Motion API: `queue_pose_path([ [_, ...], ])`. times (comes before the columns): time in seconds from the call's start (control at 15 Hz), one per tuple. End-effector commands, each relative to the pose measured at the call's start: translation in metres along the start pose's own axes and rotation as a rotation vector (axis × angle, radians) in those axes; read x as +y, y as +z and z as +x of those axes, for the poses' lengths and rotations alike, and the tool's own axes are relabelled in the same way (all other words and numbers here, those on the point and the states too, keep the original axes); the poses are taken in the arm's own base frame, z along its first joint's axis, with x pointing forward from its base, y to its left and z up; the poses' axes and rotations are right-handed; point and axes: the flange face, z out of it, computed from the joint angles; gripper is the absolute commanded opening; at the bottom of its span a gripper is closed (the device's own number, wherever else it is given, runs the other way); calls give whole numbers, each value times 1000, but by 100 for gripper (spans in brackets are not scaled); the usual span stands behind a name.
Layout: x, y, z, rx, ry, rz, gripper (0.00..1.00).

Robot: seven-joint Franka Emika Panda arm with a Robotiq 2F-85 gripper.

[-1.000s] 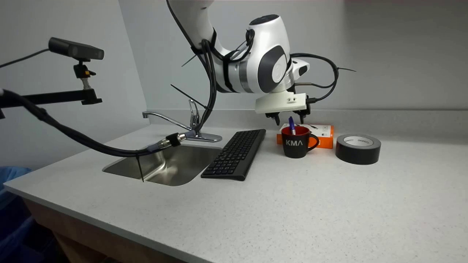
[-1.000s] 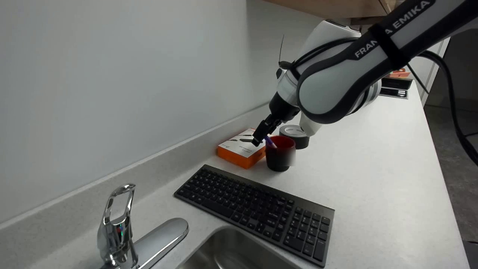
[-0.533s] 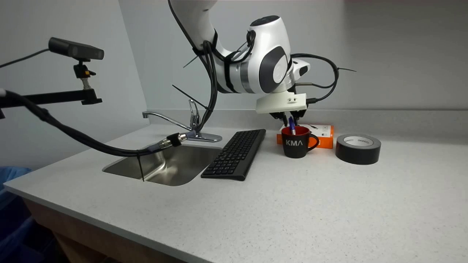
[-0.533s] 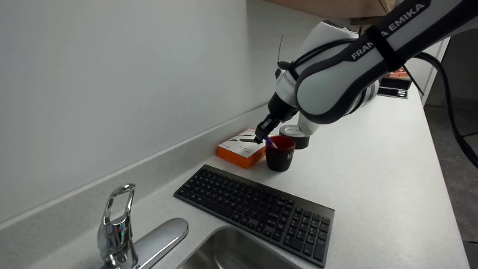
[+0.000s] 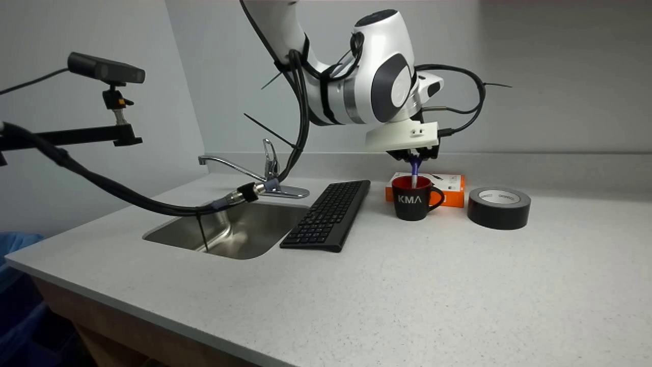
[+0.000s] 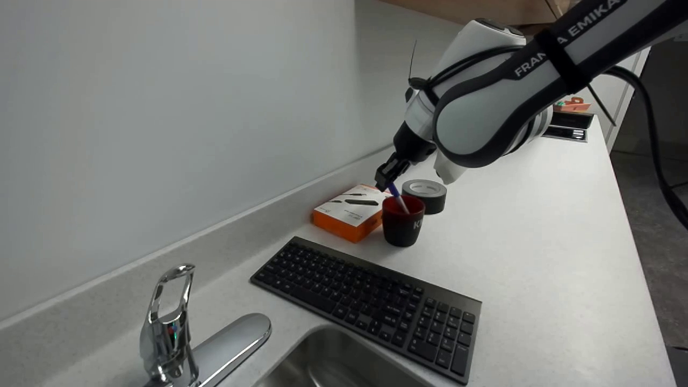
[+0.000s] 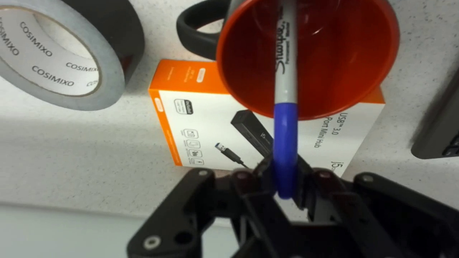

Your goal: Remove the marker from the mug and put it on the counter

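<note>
The marker (image 7: 285, 132), blue-capped with a pale grey barrel, is pinched at its cap end by my gripper (image 7: 285, 175), whose jaws are shut on it. Its lower part still reaches inside the mug (image 5: 410, 204), a black cup with a red inside and KMA lettering. In an exterior view the marker (image 6: 398, 199) leans from the gripper (image 6: 385, 180) down past the mug's rim. My fingers are above the mug, apart from it. The mug stands upright on the light grey speckled counter (image 5: 407, 295); the marker's tip is out of sight.
An orange and white box (image 6: 349, 212) lies right behind the mug, near the wall. A black tape roll (image 5: 499, 209) sits on the mug's handle side. On the opposite side are a black keyboard (image 5: 331, 214), the steel sink (image 5: 244, 229) and a faucet (image 5: 270, 168).
My gripper, open around the marker a second ago, has shut on its cap end. Gripper and marker have risen a little, so more of the barrel shows above the mug.
</note>
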Motion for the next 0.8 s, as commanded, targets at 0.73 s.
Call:
queue_pose_path([
  [0.73, 12, -95, -23, -217, -2, 63, 2],
])
